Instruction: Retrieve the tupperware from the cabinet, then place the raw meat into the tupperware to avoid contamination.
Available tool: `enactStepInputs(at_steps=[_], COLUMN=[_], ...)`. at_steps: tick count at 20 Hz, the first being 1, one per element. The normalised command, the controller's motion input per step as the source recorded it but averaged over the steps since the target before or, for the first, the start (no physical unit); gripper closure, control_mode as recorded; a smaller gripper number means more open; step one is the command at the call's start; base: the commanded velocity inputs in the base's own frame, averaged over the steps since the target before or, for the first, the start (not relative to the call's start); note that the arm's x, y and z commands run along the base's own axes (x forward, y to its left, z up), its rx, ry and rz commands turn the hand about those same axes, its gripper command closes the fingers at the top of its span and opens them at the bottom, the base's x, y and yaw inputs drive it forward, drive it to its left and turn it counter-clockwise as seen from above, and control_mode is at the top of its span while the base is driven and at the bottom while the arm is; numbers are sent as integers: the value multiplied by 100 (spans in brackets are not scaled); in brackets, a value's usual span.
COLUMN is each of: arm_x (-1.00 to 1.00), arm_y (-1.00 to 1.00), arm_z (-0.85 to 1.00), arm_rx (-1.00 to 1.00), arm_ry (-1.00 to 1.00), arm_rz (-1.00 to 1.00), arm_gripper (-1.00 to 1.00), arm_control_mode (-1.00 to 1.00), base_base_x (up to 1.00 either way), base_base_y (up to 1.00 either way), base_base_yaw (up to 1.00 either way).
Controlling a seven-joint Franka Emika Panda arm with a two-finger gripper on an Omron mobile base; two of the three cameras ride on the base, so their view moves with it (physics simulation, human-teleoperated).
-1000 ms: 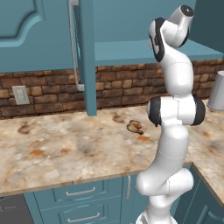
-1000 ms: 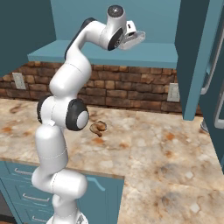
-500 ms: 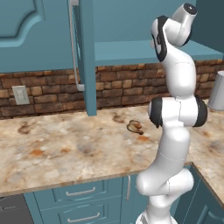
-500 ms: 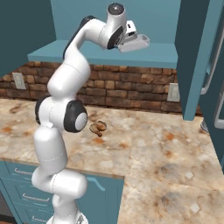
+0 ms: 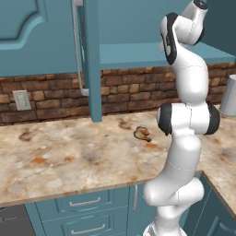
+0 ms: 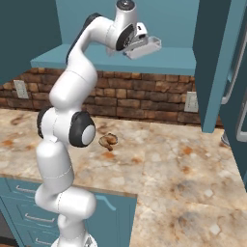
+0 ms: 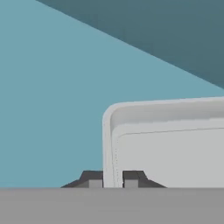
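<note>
Here the scene reads from left to right. At the left of the left base view, the cabinet (image 5: pixel 90 60) stands open, its door swung edge-on so that its long silver bar handle (image 5: pixel 77 50) faces out; the open door frees the teal shelf (image 6: pixel 169 60) for access. Below, the brick backsplash (image 5: pixel 50 94) is rough and banded, and the marble counter (image 5: pixel 69 156) is smooth, mottled in tan and rust.

Toward the middle, the raw meat (image 5: pixel 142 133) lies on the counter near the arm's dark joint, a small curled brown-and-tan lump, well apart from the container above; it waits there, judged, until the container is brought down.

Further right and higher, the gripper (image 6: pixel 137 46) is raised to shelf level, and the tupperware (image 6: pixel 144 47) is held at it, tilted and just above the shelf. In the hand view the two dark fingertips (image 7: pixel 93 178) stand one on each side of the container's wall (image 7: pixel 108 148), pinching that thin rim; this edge hold suits a shallow, thin-walled box. The tupperware is pale, translucent whitish-grey plastic, rectangular with rounded corners and a stepped lip.

At the far right of the left base view stands a grey metal cylinder (image 5: pixel 228 96), smooth and upright, apart from the work.
</note>
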Motion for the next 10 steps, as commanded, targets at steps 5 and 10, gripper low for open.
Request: enactStepInputs(at_steps=[5,10], arm_x=[-24,-38], arm_y=[10,5], arm_z=[0,0], arm_rx=[0,0], arm_ry=[12,11], arm_rz=[3,2], arm_gripper=[100,100], arm_control_mode=[-100,-100], base_base_x=[0,0], base_base_y=[0,0], base_base_yaw=[0,0])
